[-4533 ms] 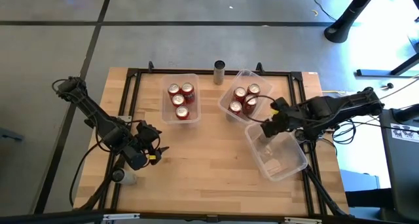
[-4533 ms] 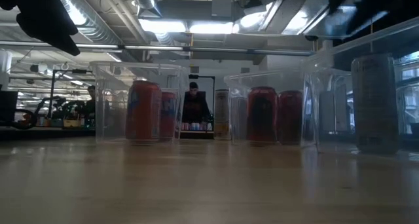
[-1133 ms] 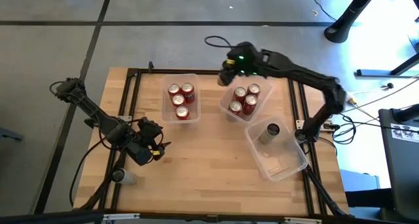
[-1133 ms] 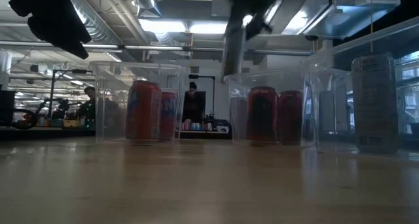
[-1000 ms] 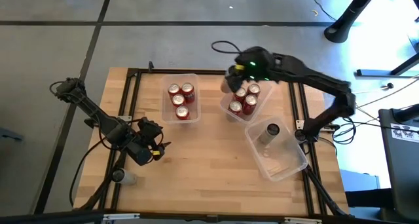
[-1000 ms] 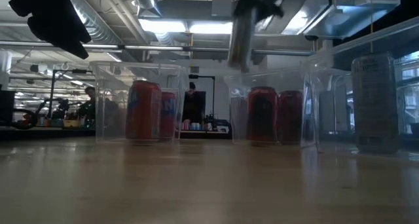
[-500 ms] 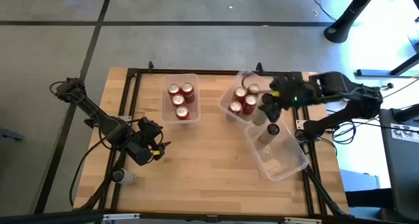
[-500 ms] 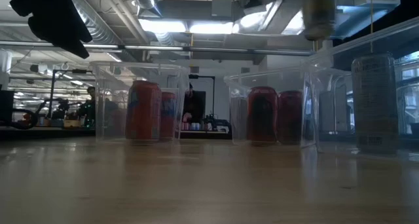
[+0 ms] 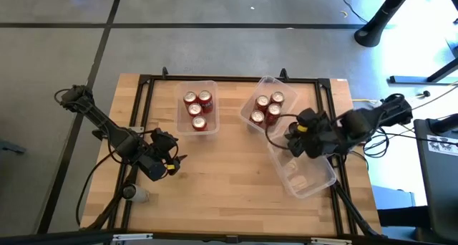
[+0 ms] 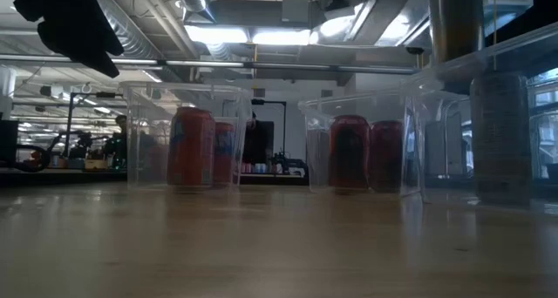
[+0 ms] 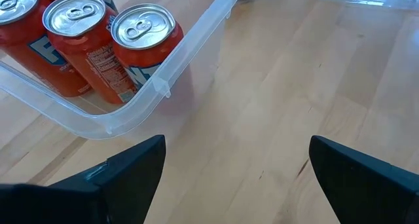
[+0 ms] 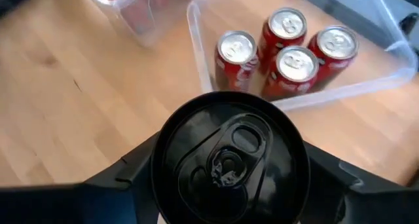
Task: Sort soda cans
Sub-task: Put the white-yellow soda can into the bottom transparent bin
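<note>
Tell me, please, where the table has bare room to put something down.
The widest bare wood lies in front of the bins, between the left tool and the right-hand clear bin. The back is crowded: two bins of red cans and the right tool, holding a dark can.

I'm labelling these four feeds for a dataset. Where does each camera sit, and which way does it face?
High: overhead, straight down on the table, both arms.
Low: at tabletop height, level across the table; red cans in bins, room behind.
Left wrist: past the open left claw at a bin of red cans.
Right wrist: down on the dark can in the right claw.
Shared: the four-can bin in high and right wrist.
</note>
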Tool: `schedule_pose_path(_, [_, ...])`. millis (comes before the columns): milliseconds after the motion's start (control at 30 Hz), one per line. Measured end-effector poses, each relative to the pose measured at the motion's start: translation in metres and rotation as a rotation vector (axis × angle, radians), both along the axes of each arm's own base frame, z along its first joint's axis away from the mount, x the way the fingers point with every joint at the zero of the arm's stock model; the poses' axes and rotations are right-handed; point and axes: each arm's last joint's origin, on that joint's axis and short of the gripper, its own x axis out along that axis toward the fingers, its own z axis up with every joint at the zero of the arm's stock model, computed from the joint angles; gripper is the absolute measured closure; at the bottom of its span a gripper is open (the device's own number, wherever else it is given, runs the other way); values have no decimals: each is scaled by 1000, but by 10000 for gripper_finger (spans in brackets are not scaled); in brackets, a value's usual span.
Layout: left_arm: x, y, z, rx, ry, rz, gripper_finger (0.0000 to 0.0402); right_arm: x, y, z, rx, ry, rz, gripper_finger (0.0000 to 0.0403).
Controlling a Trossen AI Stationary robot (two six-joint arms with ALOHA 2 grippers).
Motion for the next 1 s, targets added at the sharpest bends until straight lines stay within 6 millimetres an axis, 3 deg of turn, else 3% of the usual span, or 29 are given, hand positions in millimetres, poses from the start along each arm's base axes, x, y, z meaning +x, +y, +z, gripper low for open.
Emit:
schedule_pose_path(200, [0, 0, 0, 4, 3, -4, 37, 7, 11, -27, 26, -5, -20, 157])
schedule_pose_path(1000, [0, 1, 0, 25, -8, 3, 37, 16, 16, -125, 31, 32, -95, 157])
